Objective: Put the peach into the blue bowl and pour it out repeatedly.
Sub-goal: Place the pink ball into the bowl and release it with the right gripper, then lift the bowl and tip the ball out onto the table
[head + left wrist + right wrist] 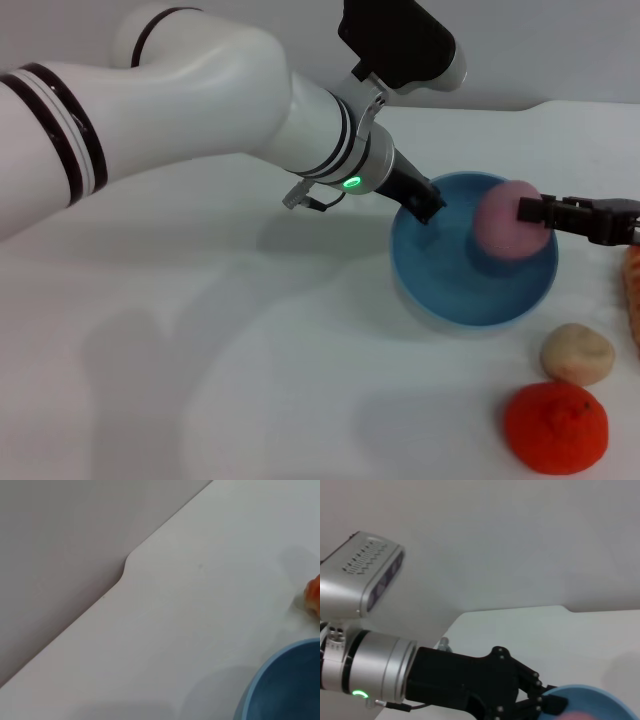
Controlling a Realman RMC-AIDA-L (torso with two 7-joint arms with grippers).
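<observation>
Now: loading step | right gripper [522, 210] clamps the peach [505, 220] over the blue bowl [452, 300] | left gripper [432, 205] grips the bowl's far rim | next, I judge: right fingers release the peach, then left arm tips the bowl.

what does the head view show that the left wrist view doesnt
The head view shows the peach held by the right gripper over the blue bowl, the left gripper clamped on the bowl's rim, and the cream ball. Both views show the notched table edge against the wall. Both show part of the blue bowl, the white table, and an orange-brown bread-like item.
</observation>
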